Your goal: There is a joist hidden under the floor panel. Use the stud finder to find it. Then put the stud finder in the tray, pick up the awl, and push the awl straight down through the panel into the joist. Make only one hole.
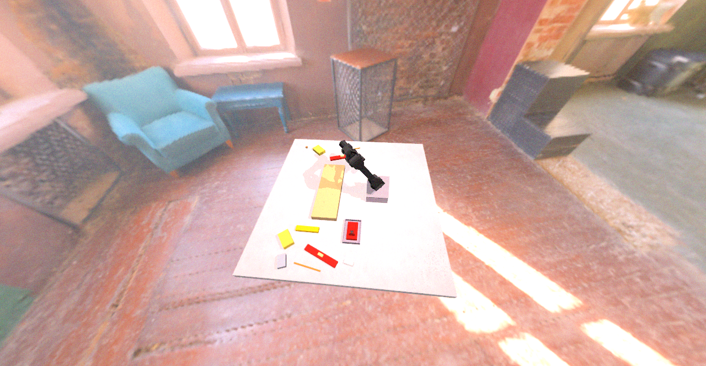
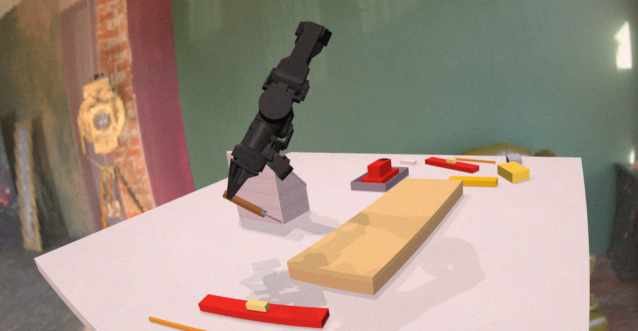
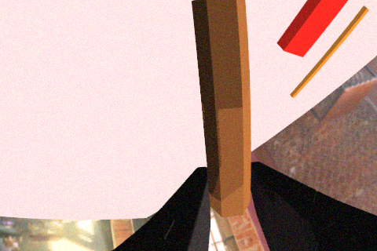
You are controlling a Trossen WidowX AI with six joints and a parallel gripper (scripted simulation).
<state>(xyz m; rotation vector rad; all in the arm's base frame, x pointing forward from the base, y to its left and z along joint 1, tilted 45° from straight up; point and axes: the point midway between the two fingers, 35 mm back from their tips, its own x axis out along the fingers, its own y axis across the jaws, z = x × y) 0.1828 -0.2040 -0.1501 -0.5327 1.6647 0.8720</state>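
My gripper (image 2: 229, 196) (image 3: 228, 174) is shut on the awl's wooden handle, near its butt end. The awl (image 2: 247, 205) (image 3: 225, 86) is raised off the table and slants, its metal tip lower than the handle and pointing toward the panel side in the exterior view. The awl's tip is out of frame in the wrist view. The tan floor panel (image 1: 325, 194) (image 2: 379, 222) lies flat on the table, with arm shadows across it. The red stud finder (image 1: 352, 229) (image 2: 379, 169) sits in the grey tray (image 1: 344, 240) (image 2: 368, 187). The joist is hidden.
A grey-pink block (image 1: 377, 195) (image 2: 295, 195) stands behind the awl in the exterior view. A red level (image 2: 285, 313) (image 3: 314, 20) and an orange stick (image 3: 330, 52) lie near one panel end. Past the other end lie another red level (image 1: 320, 255), yellow blocks (image 1: 285, 238) (image 1: 306, 229) and small items.
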